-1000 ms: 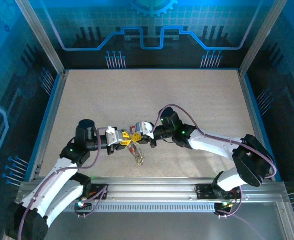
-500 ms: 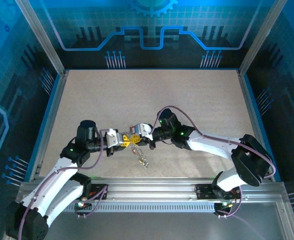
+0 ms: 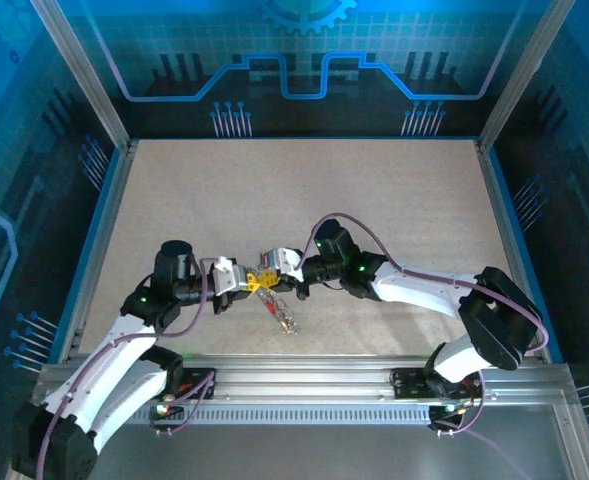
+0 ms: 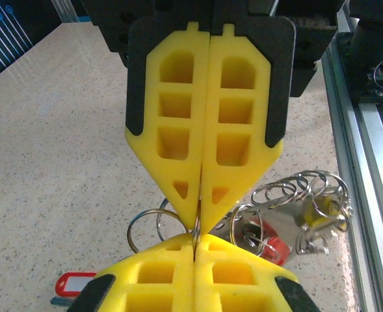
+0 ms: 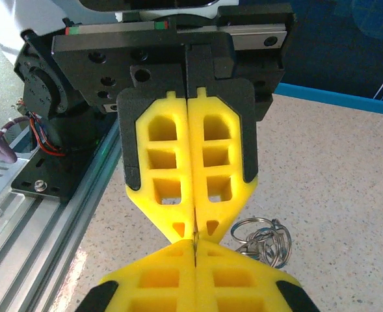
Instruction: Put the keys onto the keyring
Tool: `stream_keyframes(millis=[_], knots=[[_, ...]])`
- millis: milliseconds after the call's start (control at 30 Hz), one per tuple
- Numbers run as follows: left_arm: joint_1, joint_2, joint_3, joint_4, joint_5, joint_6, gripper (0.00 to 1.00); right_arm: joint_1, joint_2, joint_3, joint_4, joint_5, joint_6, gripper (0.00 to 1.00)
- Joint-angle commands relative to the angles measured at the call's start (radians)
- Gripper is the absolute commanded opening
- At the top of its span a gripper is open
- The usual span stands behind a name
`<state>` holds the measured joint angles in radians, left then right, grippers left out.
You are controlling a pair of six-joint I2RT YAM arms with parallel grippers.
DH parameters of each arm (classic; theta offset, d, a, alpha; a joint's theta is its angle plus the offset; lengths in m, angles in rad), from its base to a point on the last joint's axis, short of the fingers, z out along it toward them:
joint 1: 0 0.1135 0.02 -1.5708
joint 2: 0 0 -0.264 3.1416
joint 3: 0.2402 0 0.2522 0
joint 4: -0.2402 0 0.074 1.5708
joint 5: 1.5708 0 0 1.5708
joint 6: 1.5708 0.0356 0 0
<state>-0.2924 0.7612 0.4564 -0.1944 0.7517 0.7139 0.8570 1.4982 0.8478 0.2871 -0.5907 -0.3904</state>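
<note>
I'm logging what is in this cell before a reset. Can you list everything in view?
keyring: one, silver, pinched where the two sets of jaws meet tip to tip
linked rings: several, silver, bunched just beside the meeting point, toward the near rail
keys: at least two, silver with red and yellow plastic, within that bunch; exact count unclear
loose tag: one, red with white label, flat on the table apart from the bunch
table: one, speckled beige
rail: one, aluminium, along the near edge
left gripper: one, yellow jaws shut on the keyring
right gripper: one, yellow jaws shut on the keyring
</note>
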Motion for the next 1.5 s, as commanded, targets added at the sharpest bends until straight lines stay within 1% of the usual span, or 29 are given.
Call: stream_keyframes(millis=[0,33,133,167,300,400,567,667,833,1000,1100,1167,1200,1267,1467], knots=[[-0.014,-0.009,0.04,-0.011,0.038,0.035,0.0,0.018,-0.023,0.025,-0.048,-0.032,-0.044,0.0],[-0.014,-0.011,0.043,-0.013,0.043,0.035,0.0,0.013,-0.037,0.026,-0.07,-0.031,-0.055,0.05],[-0.014,-0.021,0.047,-0.007,0.062,0.025,0.0,-0.002,-0.099,-0.023,-0.049,-0.014,-0.08,0.18],[-0.014,-0.025,0.045,0.003,0.065,0.015,0.0,-0.008,-0.114,-0.032,-0.055,-0.012,-0.091,0.19],[-0.014,-0.024,0.038,0.044,0.122,-0.007,0.0,-0.022,-0.151,-0.045,-0.124,0.01,-0.156,0.19],[-0.014,-0.013,0.031,0.061,0.158,-0.006,0.0,-0.023,-0.17,-0.062,-0.149,0.011,-0.226,0.15],[-0.014,-0.002,0.017,0.114,0.192,-0.031,0.0,-0.021,-0.176,-0.068,-0.147,0.054,-0.227,0.15],[-0.014,0.001,0.01,0.157,0.2,-0.06,0.0,-0.014,-0.182,-0.075,-0.142,0.05,-0.227,0.16],[-0.014,0.011,0.007,0.165,0.209,-0.069,0.0,-0.011,-0.188,-0.097,-0.126,0.042,-0.228,0.16],[-0.014,0.027,0.015,0.168,0.231,-0.072,0.0,-0.009,-0.191,-0.108,-0.098,0.047,-0.212,0.16],[-0.014,0.036,0.016,0.17,0.243,-0.069,0.0,-0.013,-0.19,-0.121,-0.035,0.096,-0.168,0.17],[-0.014,0.042,0.018,0.164,0.247,-0.064,0.0,-0.026,-0.187,-0.122,-0.023,0.078,-0.135,0.21],[-0.014,0.044,0.019,0.156,0.248,-0.057,0.0,-0.031,-0.184,-0.118,0.008,0.059,-0.121,0.23],[-0.014,0.046,0.021,0.141,0.248,-0.047,0.0,-0.036,-0.178,-0.113,0.013,0.041,-0.102,0.25],[-0.014,0.048,0.022,0.136,0.257,-0.039,0.0,-0.05,-0.166,-0.112,0.047,0.024,-0.049,0.26]])
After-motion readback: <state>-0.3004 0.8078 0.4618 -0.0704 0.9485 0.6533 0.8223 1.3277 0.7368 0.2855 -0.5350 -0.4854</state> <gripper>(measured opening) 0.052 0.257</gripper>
